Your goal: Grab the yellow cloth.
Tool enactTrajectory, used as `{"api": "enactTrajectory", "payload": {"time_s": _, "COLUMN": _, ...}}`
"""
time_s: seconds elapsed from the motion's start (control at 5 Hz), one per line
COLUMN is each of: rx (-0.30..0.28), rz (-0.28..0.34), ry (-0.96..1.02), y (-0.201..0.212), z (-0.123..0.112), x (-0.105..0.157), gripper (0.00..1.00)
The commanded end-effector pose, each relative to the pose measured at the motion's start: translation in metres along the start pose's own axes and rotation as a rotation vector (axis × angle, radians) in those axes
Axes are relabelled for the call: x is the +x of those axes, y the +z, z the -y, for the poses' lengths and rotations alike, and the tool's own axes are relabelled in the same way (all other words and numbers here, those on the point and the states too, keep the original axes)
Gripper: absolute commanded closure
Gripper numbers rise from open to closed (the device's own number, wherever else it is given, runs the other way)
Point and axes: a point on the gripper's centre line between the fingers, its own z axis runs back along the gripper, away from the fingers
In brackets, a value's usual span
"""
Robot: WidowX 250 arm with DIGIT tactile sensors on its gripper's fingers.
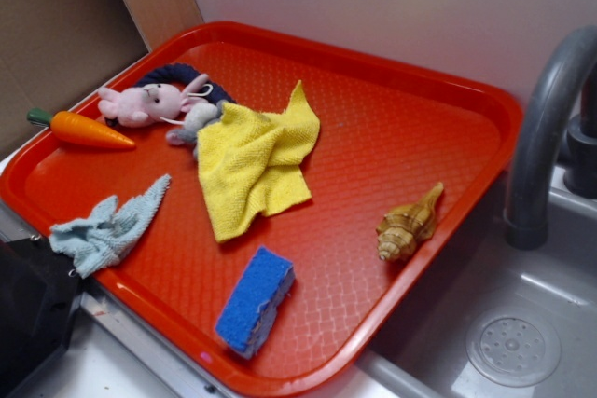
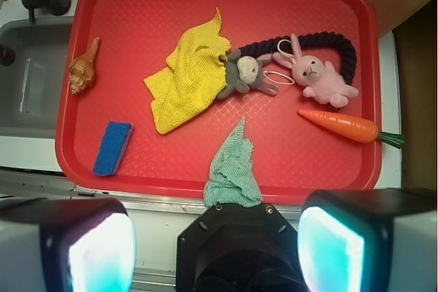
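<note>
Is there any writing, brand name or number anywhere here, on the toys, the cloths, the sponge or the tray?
None that can be read in either view.
The red tray, yellow cloth, blue sponge, pale cloth, pink rabbit, grey rabbit, carrot and shell all show plain surfaces with no labels, tags or print.

Landmark: red tray [image 1: 392, 90]. On tray: blue sponge [image 1: 256, 299] by front rim; seashell [image 1: 408, 225] toward sink side; pale blue-grey cloth [image 1: 107, 227] draped over front-left rim; carrot [image 1: 82, 129] on left rim; pink bunny [image 1: 149, 103] and grey plush [image 2: 245, 75] touching dark rope loop [image 2: 321, 41] near back. Off tray: grey faucet [image 1: 546, 128], sink drain [image 1: 512, 349].
</note>
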Motion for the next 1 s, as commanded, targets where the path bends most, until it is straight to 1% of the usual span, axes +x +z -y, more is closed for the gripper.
{"api": "enactTrajectory", "payload": {"time_s": 0.0, "rx": 0.0, "rz": 0.0, "ry": 0.0, "y": 0.0, "z": 0.0, "x": 0.0, "gripper": 0.0}}
{"api": "enactTrajectory", "payload": {"time_s": 0.2, "rx": 0.119, "rz": -0.025, "ry": 0.238, "y": -0.055, "z": -0.011, "x": 0.044, "gripper": 0.0}}
{"api": "enactTrajectory", "payload": {"time_s": 0.4, "rx": 0.103, "rz": -0.072, "ry": 0.406, "y": -0.112, "z": -0.021, "x": 0.081, "gripper": 0.0}}
{"api": "enactTrajectory", "payload": {"time_s": 0.6, "rx": 0.072, "rz": -0.085, "ry": 0.461, "y": -0.157, "z": -0.022, "x": 0.096, "gripper": 0.0}}
{"api": "enactTrajectory", "payload": {"time_s": 0.8, "rx": 0.038, "rz": -0.012, "ry": 0.434, "y": -0.193, "z": -0.003, "x": 0.098, "gripper": 0.0}}
